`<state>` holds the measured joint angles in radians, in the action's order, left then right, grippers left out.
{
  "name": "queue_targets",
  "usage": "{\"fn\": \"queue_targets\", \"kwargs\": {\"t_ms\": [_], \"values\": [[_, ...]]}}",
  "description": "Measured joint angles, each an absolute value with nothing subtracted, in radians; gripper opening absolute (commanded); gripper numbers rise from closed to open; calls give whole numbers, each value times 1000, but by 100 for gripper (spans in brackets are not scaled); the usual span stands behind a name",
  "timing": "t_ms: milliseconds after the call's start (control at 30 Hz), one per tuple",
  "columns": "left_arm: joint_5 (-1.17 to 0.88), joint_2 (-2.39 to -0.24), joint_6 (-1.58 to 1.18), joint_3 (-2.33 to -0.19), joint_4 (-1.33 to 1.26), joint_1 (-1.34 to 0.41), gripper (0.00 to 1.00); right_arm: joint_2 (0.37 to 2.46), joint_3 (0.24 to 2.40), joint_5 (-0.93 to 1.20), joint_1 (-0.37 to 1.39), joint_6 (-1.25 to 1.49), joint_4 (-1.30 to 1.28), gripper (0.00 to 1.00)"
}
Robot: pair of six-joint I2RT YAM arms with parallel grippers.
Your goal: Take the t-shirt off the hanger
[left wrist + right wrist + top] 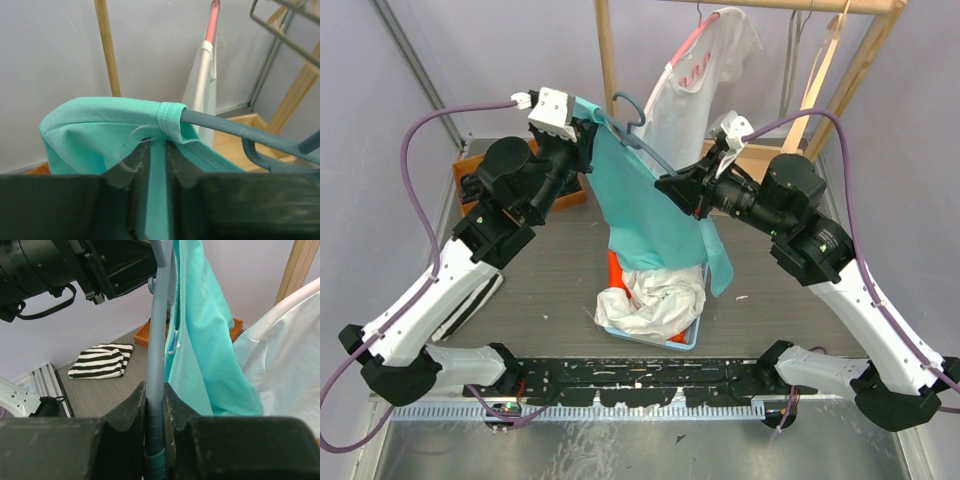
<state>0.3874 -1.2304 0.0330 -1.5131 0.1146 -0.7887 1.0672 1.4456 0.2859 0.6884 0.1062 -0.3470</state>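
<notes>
The shirt (655, 215) hangs in mid-air on the hanger (645, 148), between the two arms and above the bin (692, 336) at mid-table. The right gripper (155, 390) is closed on the hanger's right arm, with the bar clamped between its fingers. The left gripper (159, 150) has its jaws drawn close on a fold of teal cloth just under the left shoulder seam, and it looks pinched. In the left wrist view the hanger's bare arm runs off to the right from a rolled hem at the shoulder.

The shirt is light, soft and limp. It will stretch and drape rather than push, and thin knit can slip out of a shallow pinch. The shoulder seam is the best place to hold, because the cloth is doubled there and sits right at the hanger tip. The hanger is stiff and smooth, so the cloth should slide once the seam clears the end. The rolled hem may snag on the bar.

There is open room to the left and near side of the left gripper. On the far side are a wooden post (607, 50) and a white garment (695, 85) on the rack, close behind the hanger hook. An orange box (470, 170) lies far left and a striped cloth (100, 361) near left, both low and well apart from the shirt. Pulling left and slightly near looks safest.
</notes>
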Motion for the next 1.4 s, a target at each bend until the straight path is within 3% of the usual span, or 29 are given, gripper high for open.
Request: {"fn": "queue_targets", "kwargs": {"t_ms": [100, 400, 500, 567, 633, 733, 1000, 1400], "values": [[366, -1244, 28, -1517, 118, -788, 0, 1067, 1446, 278, 692, 106, -347, 1], [186, -1205, 7, -1518, 119, -787, 0, 1075, 1446, 246, 693, 107, -347, 1], [144, -1167, -6, -1515, 120, -787, 20, 1091, 1446, 240, 693, 107, -347, 1], [143, -1135, -14, -1502, 121, -787, 51, 1101, 1446, 239, 693, 107, -347, 1], [147, -1103, -24, -1485, 121, -787, 69, 1107, 1446, 237, 693, 107, -348, 1], [151, -1081, -27, -1478, 121, -787, 79, 1110, 1446, 237, 696, 107, -348, 1], [77, -1139, -23, -1511, 128, -787, 84, 1115, 1449, 237, 706, 107, -350, 1], [-13, -1195, 25, -1485, 37, -787, 76, 1118, 1464, 241, 710, 107, -353, 1]]}}
